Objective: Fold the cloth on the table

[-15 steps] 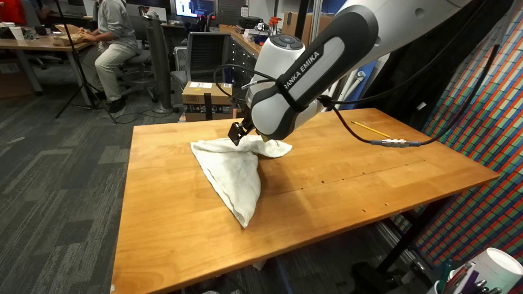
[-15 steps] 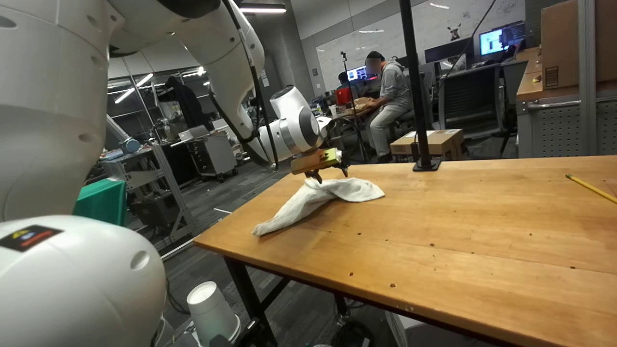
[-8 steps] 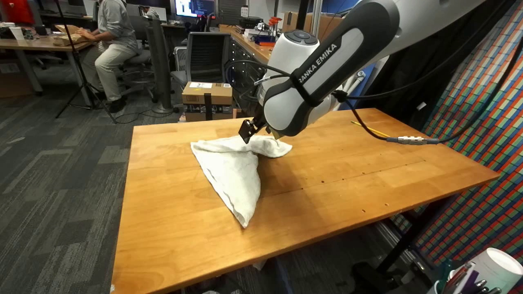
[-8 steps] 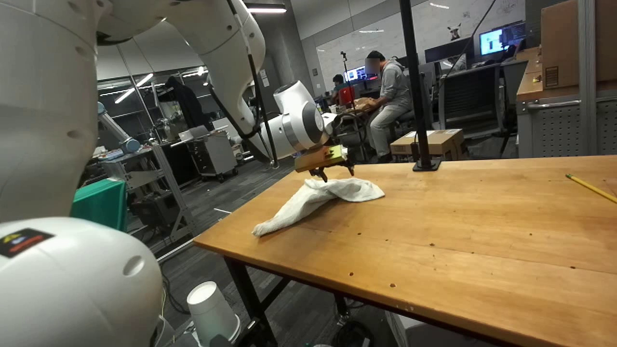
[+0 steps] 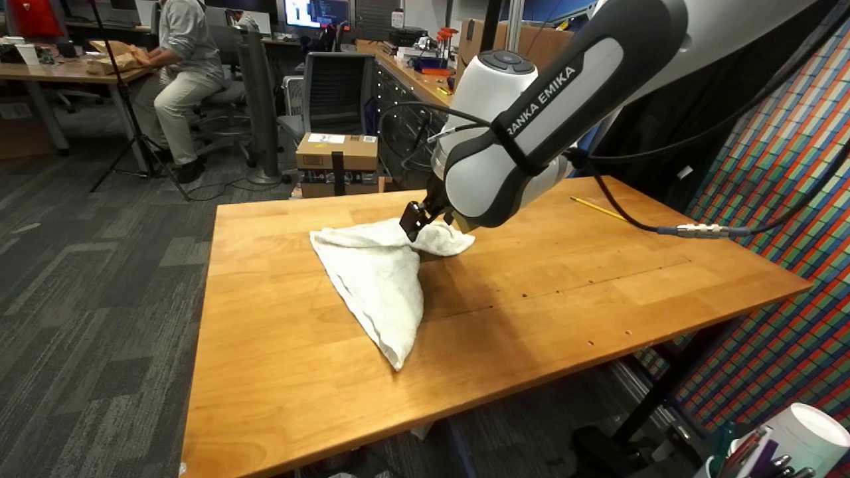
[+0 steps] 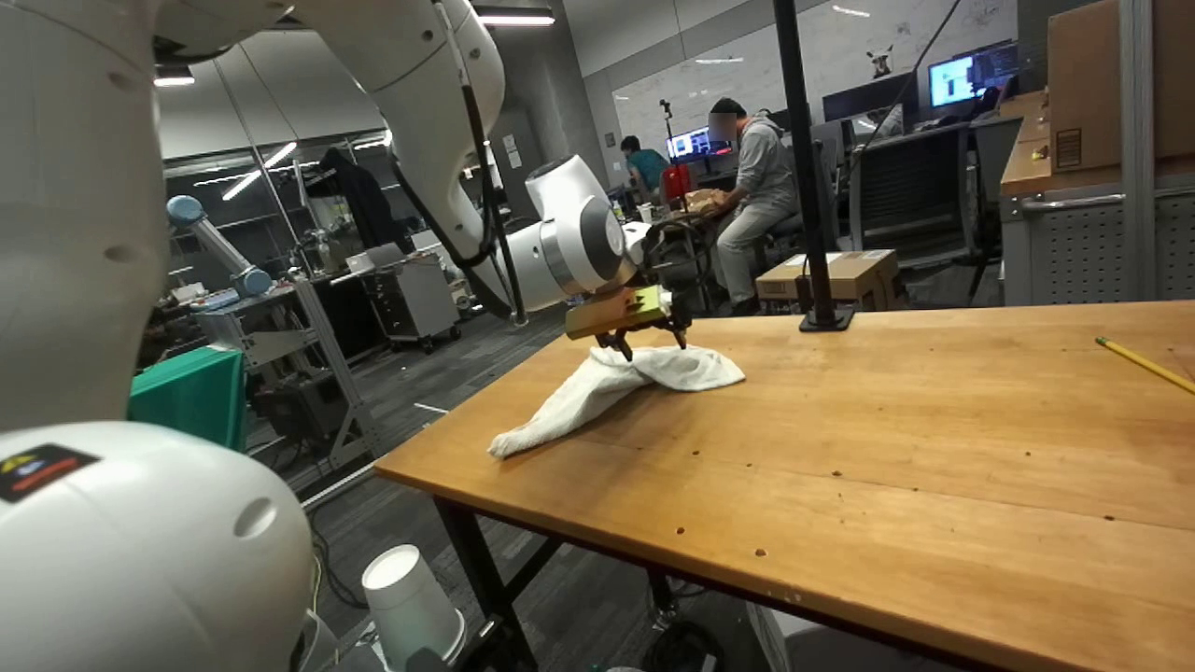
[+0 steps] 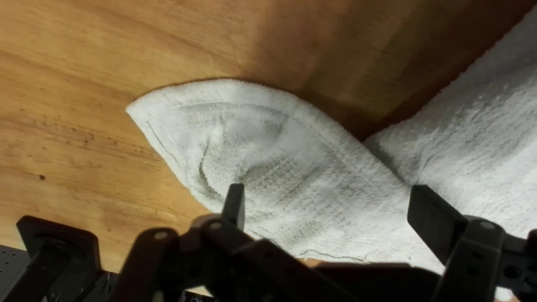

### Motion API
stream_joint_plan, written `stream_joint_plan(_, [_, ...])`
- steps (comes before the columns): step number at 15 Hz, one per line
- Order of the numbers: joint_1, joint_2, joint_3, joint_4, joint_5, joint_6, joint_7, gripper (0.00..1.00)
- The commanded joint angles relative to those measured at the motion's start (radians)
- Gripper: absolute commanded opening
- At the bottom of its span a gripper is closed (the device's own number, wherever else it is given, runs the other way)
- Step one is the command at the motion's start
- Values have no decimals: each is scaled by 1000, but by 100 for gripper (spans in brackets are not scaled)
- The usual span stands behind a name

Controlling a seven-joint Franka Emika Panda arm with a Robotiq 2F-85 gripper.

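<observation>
A: Your end effector [image 7: 327, 205] stands spread wide over the cloth [image 5: 378, 285], with nothing pinched in it. The cloth lies on the table [image 5: 279, 372], left of centre in an exterior view, half folded, one point aimed at the bottom of the frame and a rolled end toward the right. What might spoil your next grasp?

B: Height, most likely. Close too high and you may pinch air; too low and you may press into the table, or gather several layers and drag the whole heap.

A: And if you catch only the top layer?

B: Pulling from the rumpled middle could bunch it rather than fold it. The corner at upper left in the wrist view looks a safer hold. Mind the black post [image 6: 807, 159] too, upper right of centre in an exterior view: a wide swing might bump it.

A: What can't you make out?

B: Whether your fingertips [image 7: 436, 214] touch the fabric; no view settles that. The lower layers are hidden, so you can't count them. In the wrist view the cloth runs off the right edge, out of your sight.
</observation>
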Motion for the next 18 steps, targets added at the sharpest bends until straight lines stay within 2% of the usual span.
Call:
stream_joint_plan(1, [-9, -60, 16, -76, -10, 26, 0, 100])
stream_joint_plan(7, [-5, -64, 31, -98, -13, 55, -1, 100])
stream_joint_plan(18, [0, -10, 9, -64, -15, 137, -23, 100])
